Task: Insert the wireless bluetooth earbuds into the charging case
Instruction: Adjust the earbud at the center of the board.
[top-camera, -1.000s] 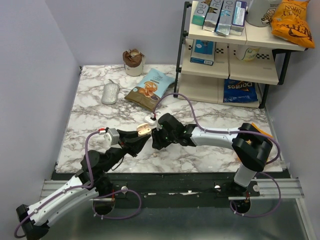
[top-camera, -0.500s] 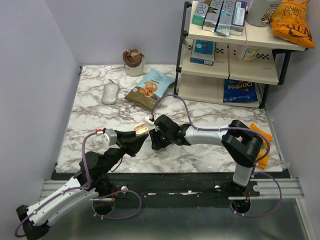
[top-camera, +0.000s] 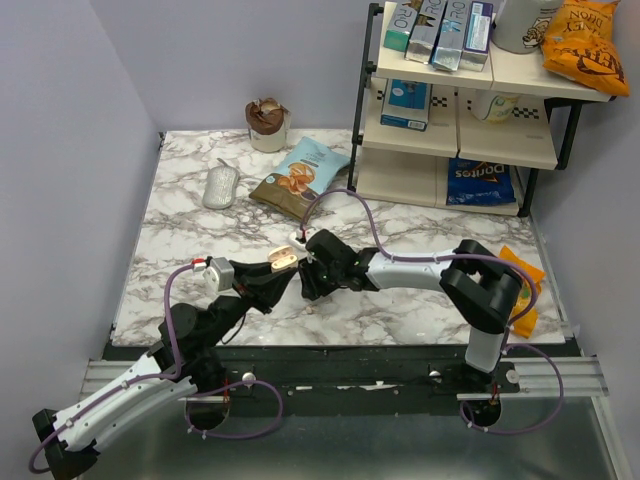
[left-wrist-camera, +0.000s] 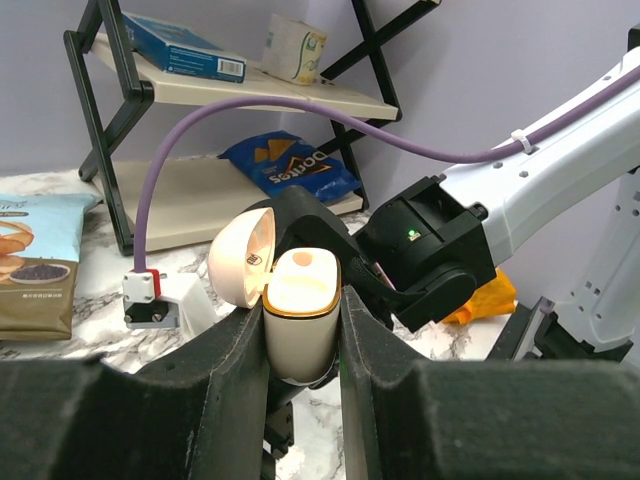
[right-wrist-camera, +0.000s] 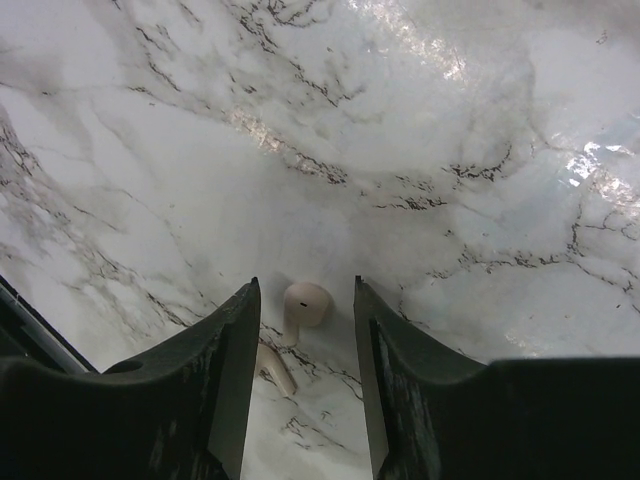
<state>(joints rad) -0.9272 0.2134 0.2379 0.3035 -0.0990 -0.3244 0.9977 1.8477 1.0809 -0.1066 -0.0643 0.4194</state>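
marble-side, clamping the open-lidded case (left-wrist-camera: 300, 292) tight in the left gripper (left-wrist-camera: 303, 345), straddling one earbud (right-wrist-camera: 307, 304) on the table (right-wrist-camera: 450, 150) with the right gripper (right-wrist-camera: 306, 288) about half open.

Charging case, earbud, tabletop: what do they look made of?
Charging case: smooth cream-white plastic by the look, with a satin sheen, moulded rounded edges and an orange-tinted rim at its open mouth. Earbud: likely hard glossy plastic, whitish, with one small dark slot. Tabletop: marble pattern with grey veins and glossy glare; whether it is real stone or laminate cannot be told.
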